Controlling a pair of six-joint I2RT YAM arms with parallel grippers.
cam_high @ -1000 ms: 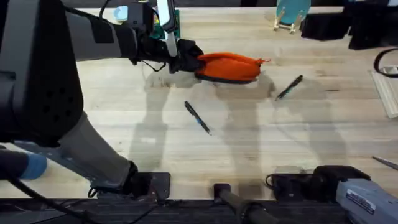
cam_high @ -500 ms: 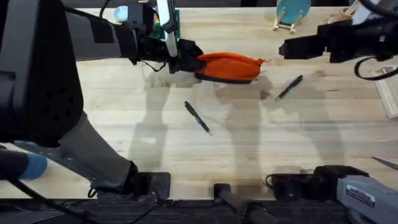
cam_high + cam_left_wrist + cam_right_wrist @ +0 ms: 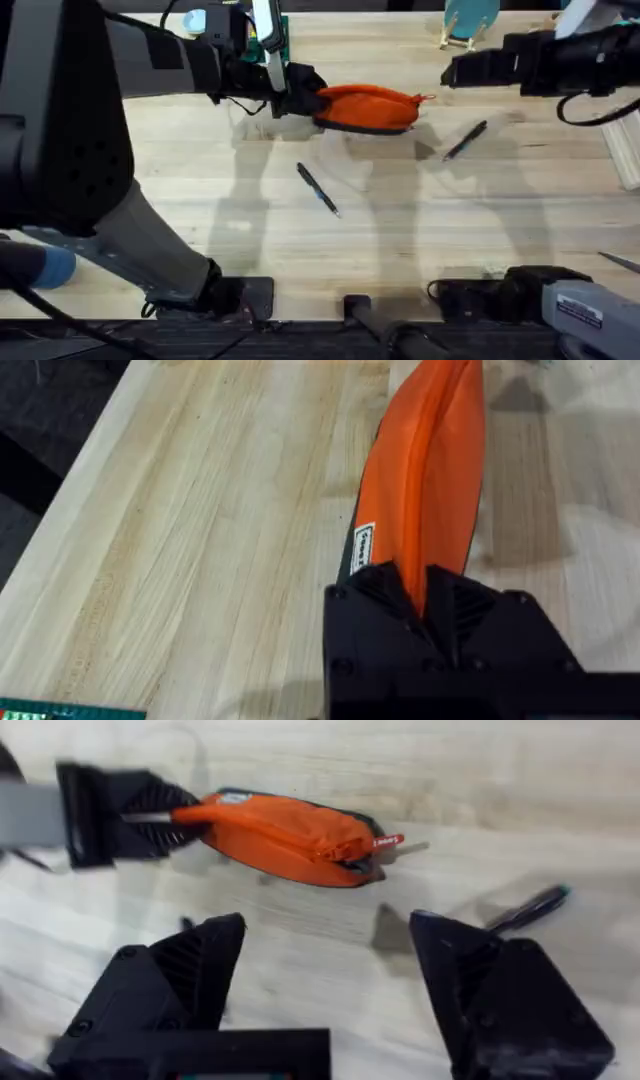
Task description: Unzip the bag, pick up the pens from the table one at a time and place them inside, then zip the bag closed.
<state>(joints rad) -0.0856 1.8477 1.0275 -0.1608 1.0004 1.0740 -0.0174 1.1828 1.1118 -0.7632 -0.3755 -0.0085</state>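
Note:
The orange bag (image 3: 365,107) lies at the back middle of the table (image 3: 200,200), its small pull tab (image 3: 427,98) pointing right. My left gripper (image 3: 300,97) is shut on the bag's left end; in the left wrist view the bag (image 3: 430,470) runs away from my left gripper (image 3: 420,585). My right gripper (image 3: 452,73) hovers open just right of the pull tab. Seen from the right wrist, the bag (image 3: 280,835) and tab (image 3: 390,841) lie beyond my right gripper (image 3: 330,925). One pen (image 3: 318,189) lies mid-table, another pen (image 3: 465,140) right of the bag.
A blue-green stand (image 3: 468,25) is at the table's back edge. A green and white object (image 3: 265,30) stands behind the left gripper. A pale flat item (image 3: 625,150) lies at the right edge. Bare wood spreads in front of the bag.
The right arm entered from the right and now hovers slightly nearer the front and farther left, near the pull tab. The left gripper, bag and pens have not moved.

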